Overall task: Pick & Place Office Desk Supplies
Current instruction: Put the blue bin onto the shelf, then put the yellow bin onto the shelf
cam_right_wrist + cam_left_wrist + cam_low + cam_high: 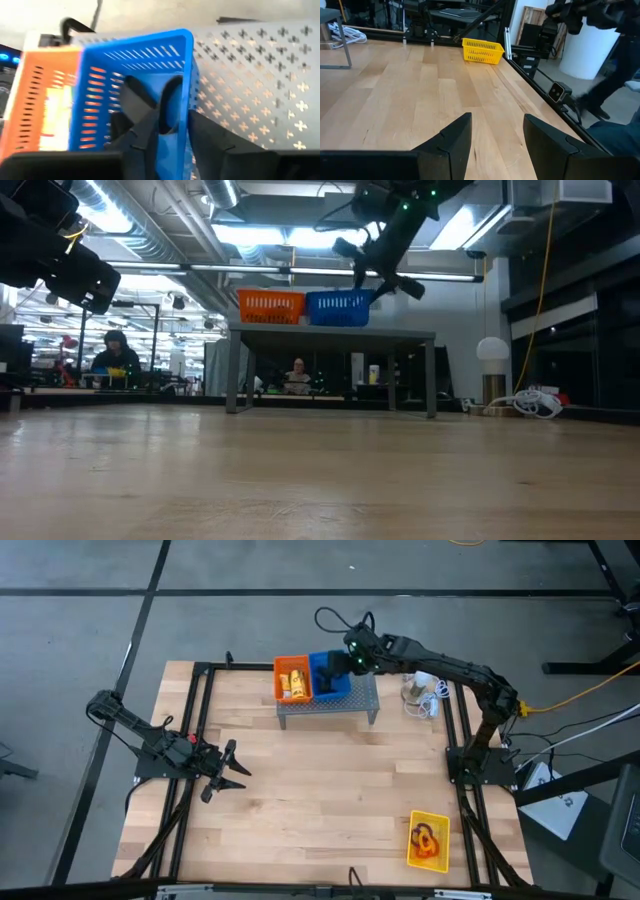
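On the grey perforated shelf [365,700] at the table's far side stand an orange basket [293,680] with yellow-orange packets [57,110] and a blue basket [330,680] with black clip-like pieces [135,97] lying on its floor. My right gripper [346,664] hovers open just above the blue basket [140,65], fingers pointing down near its right wall; the low view shows its fingers at the rim. A yellow basket [428,840] near the right front corner holds thin orange loops [428,836]. My left gripper [230,768] waits open at the table's left.
A white round bulb with a white cord [422,690] lies right of the shelf. The yellow basket [482,51] sits close to the table's right edge. Black frame rails run along the table's left and right sides. Bare wood lies between the shelf and the near edge.
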